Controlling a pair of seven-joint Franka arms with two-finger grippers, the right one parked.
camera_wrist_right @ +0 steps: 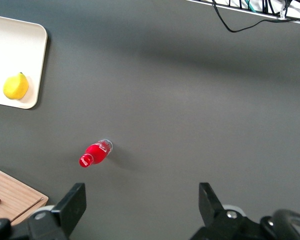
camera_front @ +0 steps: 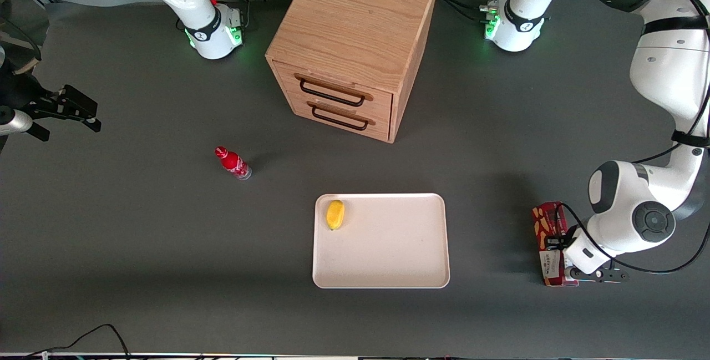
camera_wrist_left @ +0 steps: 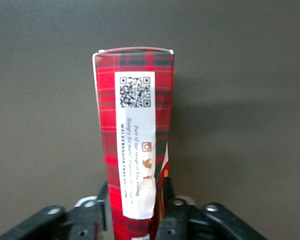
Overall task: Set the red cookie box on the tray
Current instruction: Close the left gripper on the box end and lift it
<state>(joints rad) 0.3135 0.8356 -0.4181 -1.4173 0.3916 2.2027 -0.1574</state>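
The box is lying on the table toward the working arm's end, well apart from the tray. The gripper is sitting over the box's nearer half, its fingers pressing against the two long sides and gripping it. The box is still resting on the table. A lemon is lying in a tray corner. A bottle is lying toward the parked arm's end. The cabinet is standing farther from the camera than the tray.
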